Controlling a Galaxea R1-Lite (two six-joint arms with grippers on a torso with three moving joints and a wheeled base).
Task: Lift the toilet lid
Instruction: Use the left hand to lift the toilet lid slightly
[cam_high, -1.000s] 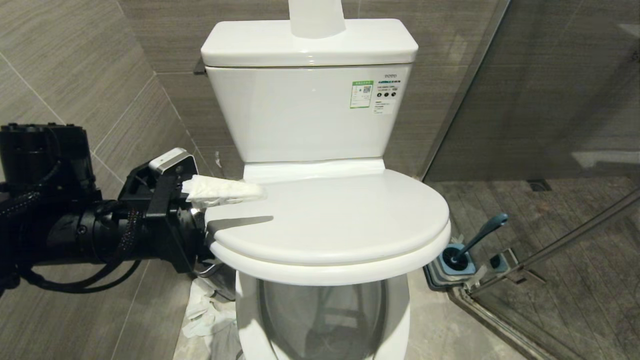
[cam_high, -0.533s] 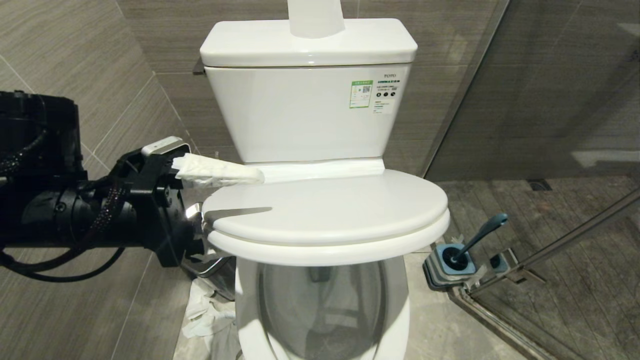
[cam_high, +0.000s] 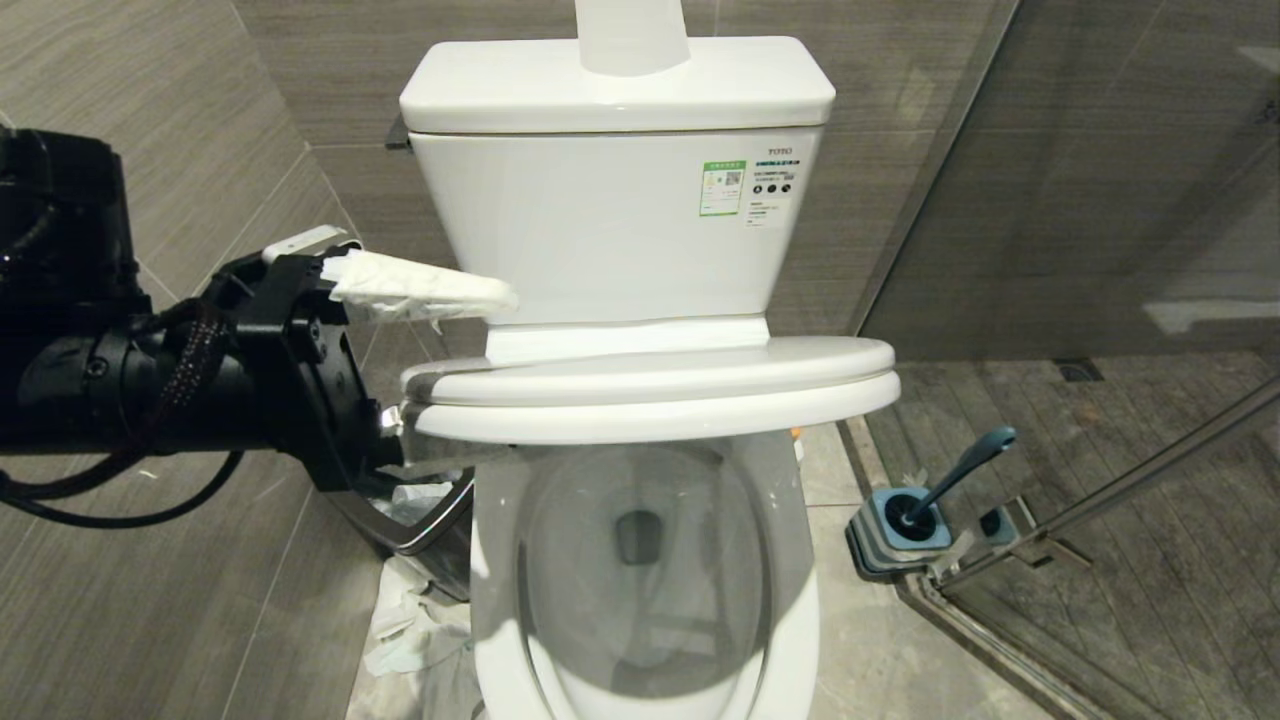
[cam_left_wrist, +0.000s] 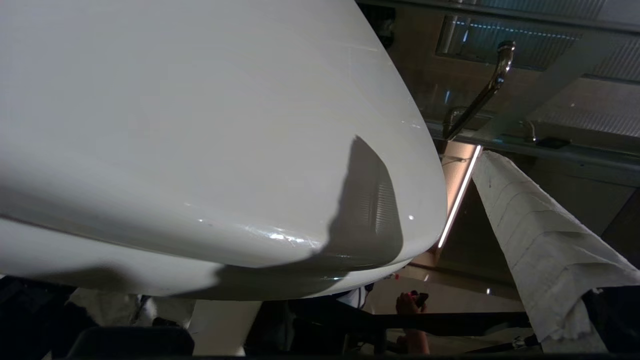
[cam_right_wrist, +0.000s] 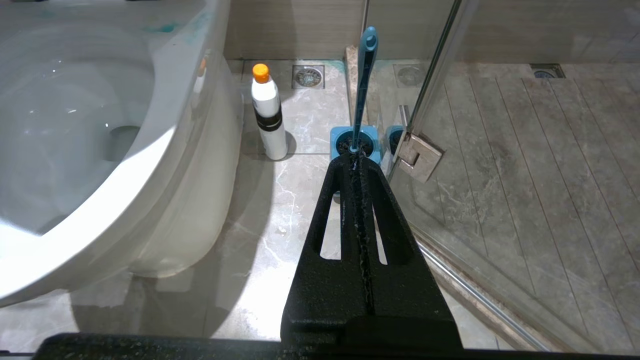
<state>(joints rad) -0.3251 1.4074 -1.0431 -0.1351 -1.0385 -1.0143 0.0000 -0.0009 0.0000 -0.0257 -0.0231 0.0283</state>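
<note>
The glossy white toilet lid is raised off the bowl together with the seat beneath it; both show almost edge-on. My left gripper is open and straddles their left edge. Its tissue-wrapped upper finger is clear above the lid, and its lower finger is under the seat. In the left wrist view the lid fills the left and middle of the frame and the wrapped finger stands apart from it. My right gripper is shut and empty, low over the floor to the right of the bowl.
The tank stands right behind the lid. A blue toilet brush in its holder and a glass shower door are to the right. A white bottle stands by the bowl. A chrome bin and crumpled tissue lie at lower left.
The lid and seat have swung up together from almost flat, uncovering the bowl. My left gripper has risen with them, and its upper finger now stands clear above the lid.
</note>
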